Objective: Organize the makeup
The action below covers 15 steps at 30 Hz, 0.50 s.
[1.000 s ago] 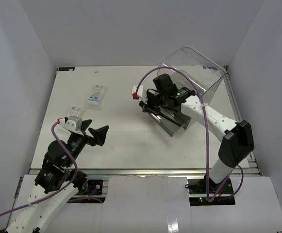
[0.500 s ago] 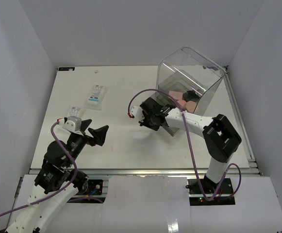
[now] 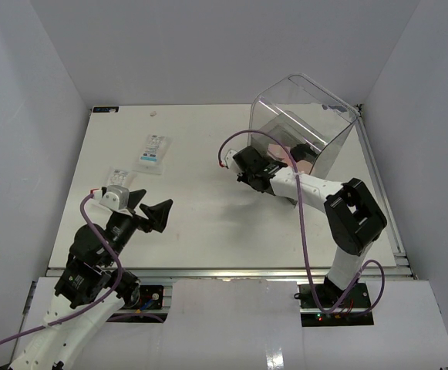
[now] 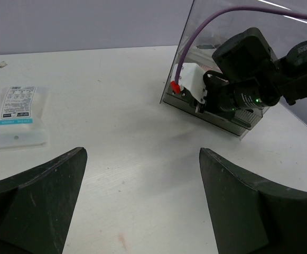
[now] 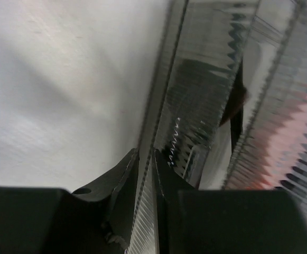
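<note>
Desk [image 3: 193, 223], white, seen from above, with two robot arms bolted at its near edge and plain walls around it.

At the near left we see the left pincer [image 3: 150, 204] hanging over bare desk, its two black fingers spread wide with nothing between them. Its own camera looks out through that gap [image 4: 142, 153] towards the far right.

Just beyond it lies a flat white printed packet [image 3: 153, 151], resting on the desk at the far left [image 4: 17, 114]. A second packet [image 3: 116, 176] lies nearer, partly hidden behind the left arm.

At the far right stands a large clear plastic box [image 3: 324, 116], tilted as we see it, its clear wall rising at the right of the left wrist view [image 4: 190, 53]. Inside it, low against the near side, we see pink makeup pieces [image 3: 304, 160]. Through the ribbed plastic they show only as a pink blur [image 5: 296, 143].

The right arm reaches from the near right across to the box's near-left corner. There the right pincer [image 3: 253, 173] is drawn narrow, its fingers nearly closed at a thin ribbed clear edge [image 5: 145, 153]. We cannot tell whether that edge belongs to the box wall or to a drawer.
</note>
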Available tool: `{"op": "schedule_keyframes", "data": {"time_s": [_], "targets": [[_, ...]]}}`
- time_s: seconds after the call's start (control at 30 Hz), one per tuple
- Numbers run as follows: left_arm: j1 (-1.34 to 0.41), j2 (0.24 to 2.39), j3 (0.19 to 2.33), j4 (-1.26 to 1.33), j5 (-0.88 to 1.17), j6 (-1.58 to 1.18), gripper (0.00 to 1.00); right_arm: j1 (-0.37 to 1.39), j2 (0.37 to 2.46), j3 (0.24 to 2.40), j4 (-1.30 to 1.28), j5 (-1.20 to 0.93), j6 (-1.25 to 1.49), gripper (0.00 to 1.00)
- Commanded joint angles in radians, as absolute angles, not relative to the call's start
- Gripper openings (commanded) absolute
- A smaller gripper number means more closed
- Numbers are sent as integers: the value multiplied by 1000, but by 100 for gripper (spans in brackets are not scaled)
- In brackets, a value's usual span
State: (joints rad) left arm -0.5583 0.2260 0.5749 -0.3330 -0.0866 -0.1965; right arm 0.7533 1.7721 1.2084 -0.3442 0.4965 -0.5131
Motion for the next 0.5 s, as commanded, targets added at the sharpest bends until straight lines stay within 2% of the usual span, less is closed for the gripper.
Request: {"op": "schedule_keyframes", "data": {"time_s": [0.0, 0.13, 0.23, 0.47], "targets": [[-552, 239, 560, -306, -36, -190, 98, 698, 1747, 1265, -304, 551, -532, 24], [-552, 277, 553, -270, 2, -224, 98, 668, 1743, 1273, -305, 544, -537, 25], [-552, 358, 529, -183, 127, -325, 98, 658, 1728, 1268, -307, 519, -545, 26], [-552, 623, 458, 114, 305, -599, 97, 661, 1550, 1241, -418, 152, -506, 28]]}}
